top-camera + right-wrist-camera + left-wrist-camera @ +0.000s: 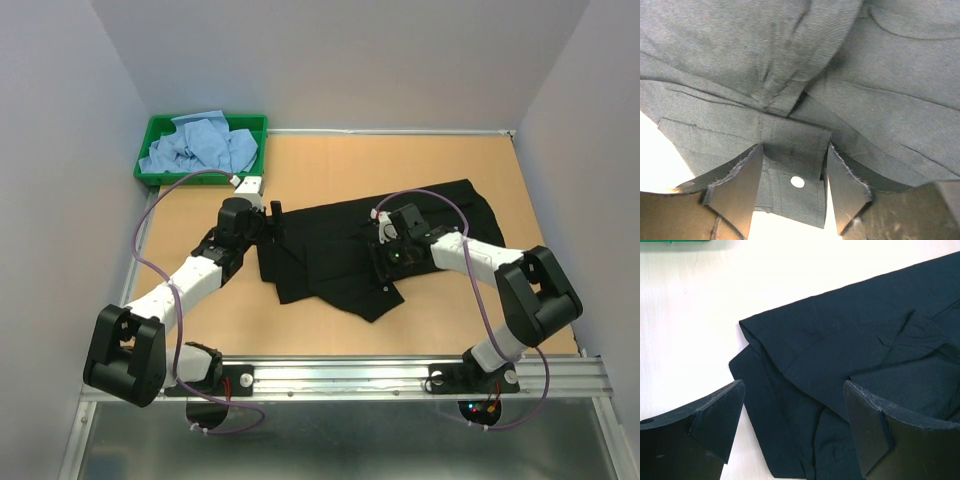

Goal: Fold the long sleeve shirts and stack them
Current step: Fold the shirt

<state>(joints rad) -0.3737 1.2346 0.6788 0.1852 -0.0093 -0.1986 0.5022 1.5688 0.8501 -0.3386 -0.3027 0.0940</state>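
A black long sleeve shirt [340, 250] lies crumpled flat in the middle of the table. My left gripper [272, 216] hovers over its left edge, jaws wide open. In the left wrist view the shirt's folded corner [850, 335] lies below the left gripper [794, 385], with nothing between the fingers. My right gripper [386, 248] is low over the shirt's middle. In the right wrist view a cuff [790, 155] with a pale button [797, 181] lies flat in the gap of the right gripper [795, 146], whose jaws stand apart. Light blue shirts [200, 145] are piled in the tray.
A green plastic tray [152, 172] stands at the back left corner, its edge showing in the left wrist view [675, 241]. Grey walls close in the table on the left, back and right. Bare wood [330, 160] shows behind the black shirt.
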